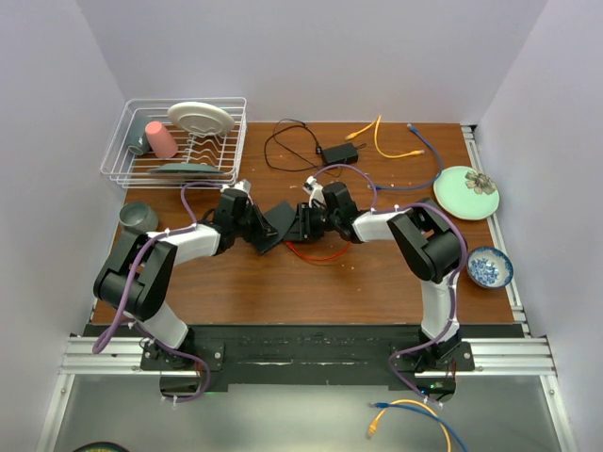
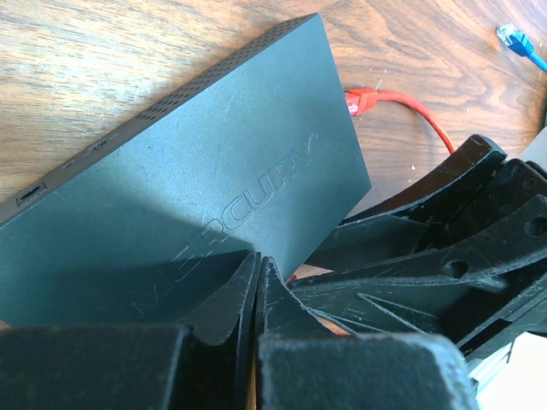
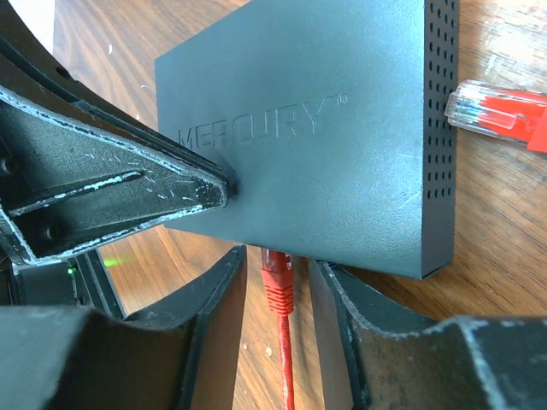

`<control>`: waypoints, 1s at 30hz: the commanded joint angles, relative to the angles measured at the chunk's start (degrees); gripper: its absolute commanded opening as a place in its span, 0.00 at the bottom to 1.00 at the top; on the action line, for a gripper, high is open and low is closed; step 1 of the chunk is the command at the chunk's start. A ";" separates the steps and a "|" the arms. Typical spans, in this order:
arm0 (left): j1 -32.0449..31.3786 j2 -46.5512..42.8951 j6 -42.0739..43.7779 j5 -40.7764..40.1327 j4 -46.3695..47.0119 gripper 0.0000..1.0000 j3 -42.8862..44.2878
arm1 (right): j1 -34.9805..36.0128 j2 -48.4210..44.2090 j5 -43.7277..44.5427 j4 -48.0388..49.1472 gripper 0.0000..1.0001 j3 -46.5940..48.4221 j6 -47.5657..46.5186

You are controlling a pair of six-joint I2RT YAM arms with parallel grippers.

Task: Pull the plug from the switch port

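The switch point(image 1: 273, 227) is a flat matte-black box marked MERCURY, lying tilted at mid table between both grippers. It fills the left wrist view point(image 2: 214, 171) and the right wrist view point(image 3: 325, 162). A red plug point(image 3: 276, 275) on a red cable point(image 1: 317, 253) sits in the port on the box's near narrow edge. My right gripper point(image 3: 278, 259) is open, one finger on each side of that plug, not touching it. My left gripper point(image 2: 261, 266) is shut, its tips resting on the box's top face. The cable's other red plug point(image 3: 487, 115) lies loose beside the box.
A wire dish rack point(image 1: 174, 141) with a plate and a pink cup stands at the back left, with a grey bowl point(image 1: 138, 217) in front of it. A black adapter with a thin cord point(image 1: 339, 152) and yellow point(image 1: 382, 141) and blue point(image 1: 426, 143) cables lie behind. A green plate point(image 1: 466, 193) and a blue bowl point(image 1: 490, 267) are on the right.
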 commanded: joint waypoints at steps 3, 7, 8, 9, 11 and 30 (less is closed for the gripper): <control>-0.13 3.23 1.40 -3.27 -8.87 0.00 -3.08 | 0.52 2.98 1.55 -1.64 0.32 -0.48 -0.95; -0.13 3.32 1.31 -3.27 -8.87 0.00 -3.17 | 0.52 3.50 1.82 -2.26 0.25 -0.57 -1.22; -0.13 3.23 1.31 -3.27 -8.87 0.00 -3.26 | 0.52 3.59 1.90 -2.26 0.24 -0.65 -1.22; -0.13 3.14 1.40 -3.27 -8.87 0.00 -3.35 | 0.61 3.59 1.91 -2.08 0.23 -0.66 -1.22; -0.13 3.23 1.31 -3.27 -8.95 0.00 -3.43 | 0.52 3.68 1.82 -1.82 0.19 -0.74 -0.96; -0.13 3.32 0.52 -2.22 -5.88 0.00 -4.67 | -0.27 7.02 -0.81 -2.96 0.00 -0.30 -2.01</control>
